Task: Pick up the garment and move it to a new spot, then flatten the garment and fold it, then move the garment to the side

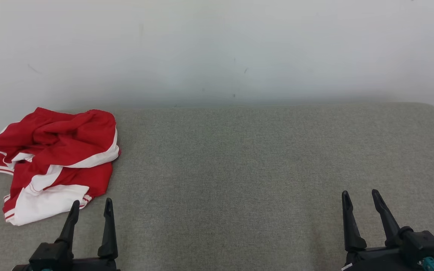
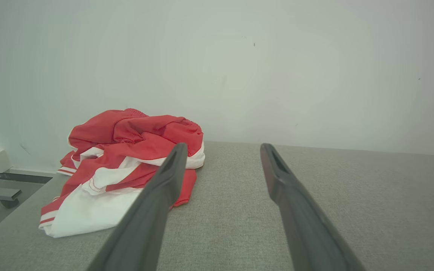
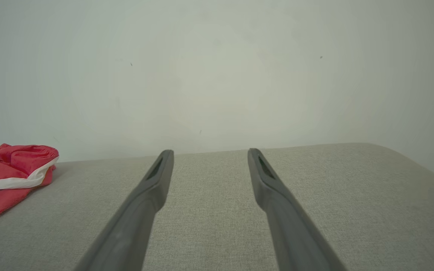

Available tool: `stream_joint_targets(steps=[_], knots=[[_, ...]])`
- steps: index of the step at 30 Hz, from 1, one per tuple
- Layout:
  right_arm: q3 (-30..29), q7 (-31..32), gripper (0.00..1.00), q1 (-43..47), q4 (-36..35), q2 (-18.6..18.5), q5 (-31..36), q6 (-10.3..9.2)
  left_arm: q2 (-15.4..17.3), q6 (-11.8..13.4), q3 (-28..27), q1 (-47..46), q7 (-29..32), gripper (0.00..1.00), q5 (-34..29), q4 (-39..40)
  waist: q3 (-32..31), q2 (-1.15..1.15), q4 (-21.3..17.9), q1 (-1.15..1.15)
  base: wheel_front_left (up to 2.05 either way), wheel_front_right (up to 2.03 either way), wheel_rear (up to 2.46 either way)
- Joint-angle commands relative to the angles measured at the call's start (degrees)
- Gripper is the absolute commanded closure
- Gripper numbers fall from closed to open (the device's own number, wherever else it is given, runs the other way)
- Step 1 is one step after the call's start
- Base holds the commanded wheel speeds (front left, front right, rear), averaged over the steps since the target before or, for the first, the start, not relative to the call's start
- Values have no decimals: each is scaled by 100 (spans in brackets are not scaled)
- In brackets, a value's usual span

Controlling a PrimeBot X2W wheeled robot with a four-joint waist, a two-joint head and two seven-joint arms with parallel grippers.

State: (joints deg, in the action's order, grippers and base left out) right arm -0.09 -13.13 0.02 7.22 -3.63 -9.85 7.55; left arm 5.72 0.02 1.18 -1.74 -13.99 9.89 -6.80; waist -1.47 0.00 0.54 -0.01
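Left claw [image 1: 92, 202] is seen spread wide with nothing in it at the lower left of the head view. The right claw [image 1: 360, 193] is likewise spread and empty at the lower right. So nothing's been grabbed yet, and the first step looks untouched.

The garment [image 1: 57, 158], a crumpled red and white heap, is piled at the left of the frame on the grey table [image 1: 239, 169], close to its left edge and near the wall [image 1: 217, 49].

The bit that matters: the heap is found ahead of the left claw and off to the left of it, not straight between the fingers. In the left wrist view it's caught left of centre, partly hidden behind one finger, while the gap between the fingers is pointed at bare table. The white hem at the bottom of the heap is the closest part, just beside the outer fingertip in the head view. It's not touched.

The heap's long axis can be read as roughly up and down the frame, leaning right at the top. A wide stretch of table is left between it and the right claw, so the pick is probably best given to the left arm, swung a touch leftward first.
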Motion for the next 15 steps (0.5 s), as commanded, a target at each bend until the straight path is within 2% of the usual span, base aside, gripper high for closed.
stream_joint_targets(steps=[1,10,15], knots=[[-7,-5,0,41,-44,-12,112,-11,-15,21,11,91,-39,0,-106,10,-5,0,-3,1,0,0,0],[-17,65,0,121,-148,7,338,-12,7,60,86,77,-132,0,-381,-4,-19,0,8,1,0,0,0],[-18,148,0,124,-170,20,198,-12,8,11,60,71,-104,0,-198,14,-14,0,20,1,0,0,0]])
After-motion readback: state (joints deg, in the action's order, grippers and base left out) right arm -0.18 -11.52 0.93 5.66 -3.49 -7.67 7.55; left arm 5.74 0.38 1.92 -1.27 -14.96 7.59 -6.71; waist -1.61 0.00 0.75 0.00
